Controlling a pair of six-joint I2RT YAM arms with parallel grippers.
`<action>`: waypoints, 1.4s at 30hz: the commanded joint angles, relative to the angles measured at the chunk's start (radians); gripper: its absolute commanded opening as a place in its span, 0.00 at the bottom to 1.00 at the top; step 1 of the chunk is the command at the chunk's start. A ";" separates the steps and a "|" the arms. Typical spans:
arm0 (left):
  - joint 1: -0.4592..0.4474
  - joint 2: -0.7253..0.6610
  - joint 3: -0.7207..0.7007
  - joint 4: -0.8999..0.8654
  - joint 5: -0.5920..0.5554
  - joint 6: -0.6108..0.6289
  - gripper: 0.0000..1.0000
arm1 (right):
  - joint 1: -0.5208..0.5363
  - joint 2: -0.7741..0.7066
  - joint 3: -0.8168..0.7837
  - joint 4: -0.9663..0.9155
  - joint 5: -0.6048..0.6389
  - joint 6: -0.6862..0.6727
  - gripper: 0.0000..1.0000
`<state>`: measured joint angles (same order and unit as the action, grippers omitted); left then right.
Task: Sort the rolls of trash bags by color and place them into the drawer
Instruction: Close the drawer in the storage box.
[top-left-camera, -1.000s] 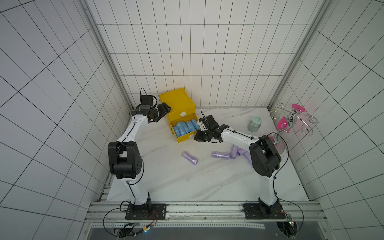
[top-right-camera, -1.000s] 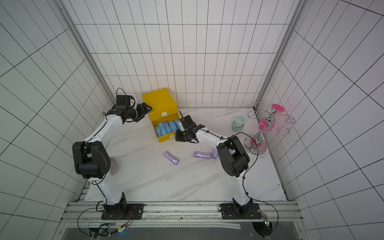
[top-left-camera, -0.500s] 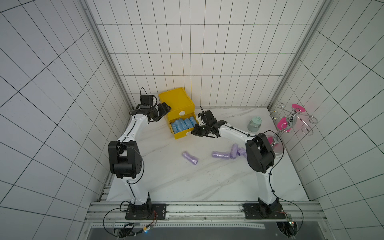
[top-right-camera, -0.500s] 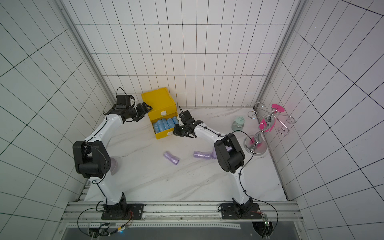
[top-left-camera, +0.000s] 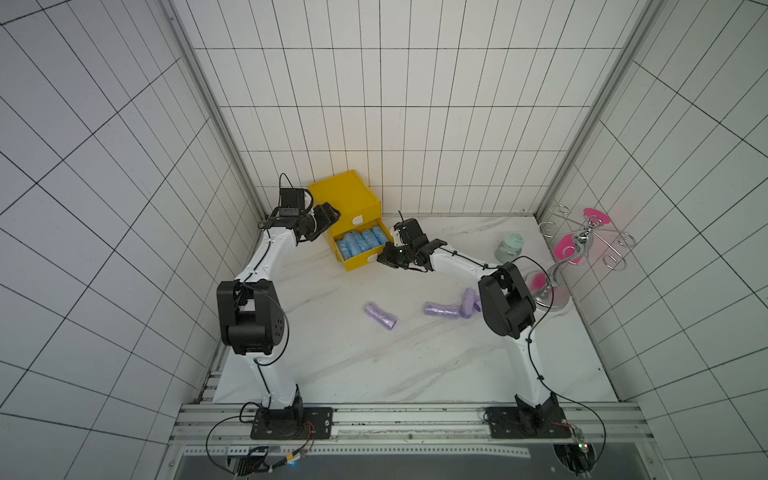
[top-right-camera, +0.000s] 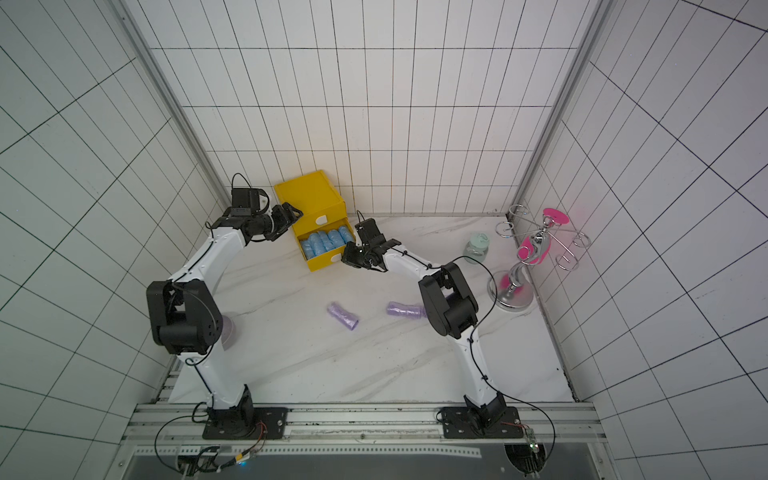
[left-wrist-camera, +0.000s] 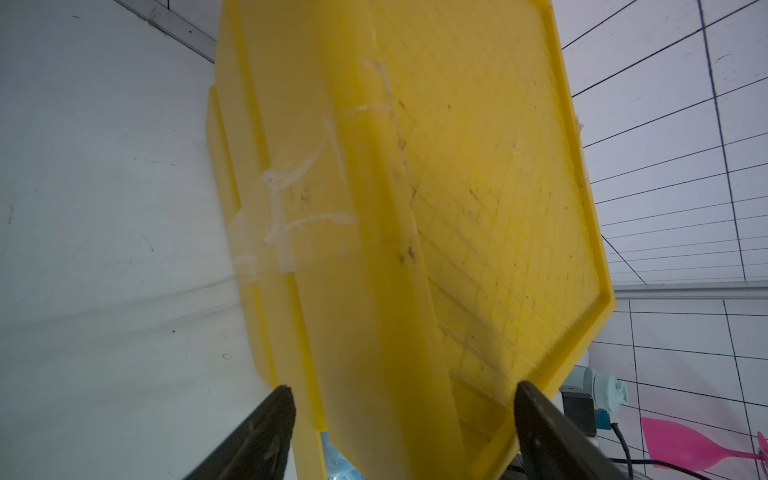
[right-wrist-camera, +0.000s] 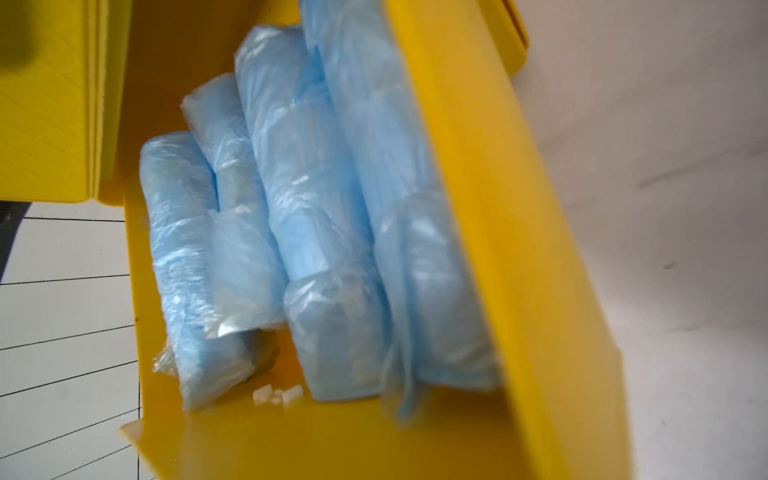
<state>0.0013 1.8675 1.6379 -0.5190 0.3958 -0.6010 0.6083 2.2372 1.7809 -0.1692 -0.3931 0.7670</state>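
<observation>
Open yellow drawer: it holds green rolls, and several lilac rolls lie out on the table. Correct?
Wrong on colour: the rolls in the drawer are light blue, not green; the right wrist view shows them lying side by side. Several lilac rolls do lie out on the table.

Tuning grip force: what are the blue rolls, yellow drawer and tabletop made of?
Blue rolls: thin glossy plastic film, by wrinkles and glints. Yellow drawer: rigid moulded plastic, smooth, opaque. Tabletop: white with grey veins, marble or a marble-look laminate; cannot tell.
</observation>
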 joint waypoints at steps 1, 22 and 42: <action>-0.009 0.039 0.005 -0.062 0.007 0.031 0.81 | -0.009 -0.042 -0.016 0.074 0.046 0.002 0.10; -0.004 0.051 0.015 -0.076 0.003 0.033 0.79 | -0.028 0.052 0.141 0.041 0.075 0.031 0.11; -0.004 0.059 0.014 -0.078 0.007 0.029 0.79 | -0.033 0.285 0.375 0.268 -0.013 0.285 0.11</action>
<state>0.0010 1.8870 1.6550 -0.5163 0.4011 -0.6010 0.5819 2.4935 2.1002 -0.0254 -0.3996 0.9707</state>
